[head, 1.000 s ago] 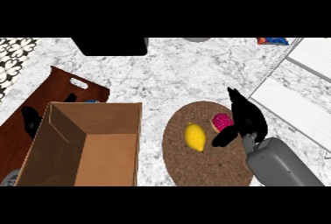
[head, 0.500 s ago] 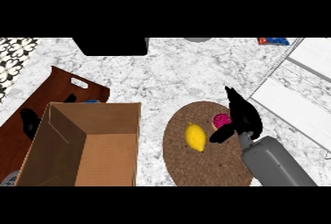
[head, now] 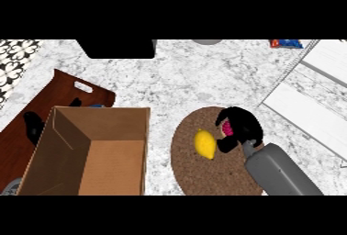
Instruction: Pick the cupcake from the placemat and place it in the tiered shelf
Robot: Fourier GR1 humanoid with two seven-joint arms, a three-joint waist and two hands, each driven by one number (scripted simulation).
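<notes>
Right hand (head: 240, 128) curls round the pink cupcake (head: 227, 128) on the placemat (head: 203, 172).

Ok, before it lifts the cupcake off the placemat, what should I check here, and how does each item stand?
1. Right hand curled over the cupcake: ok.
2. Fingers fully closed on it: cannot tell, the hand hides most of it.
3. Lemon beside the hand, apart from it: ok.
4. Cupcake on the placemat: ok, not lifted.
5. Shelf to the right, nothing seen in the way: ok.
6. Left hand away by the box: ok.
</notes>
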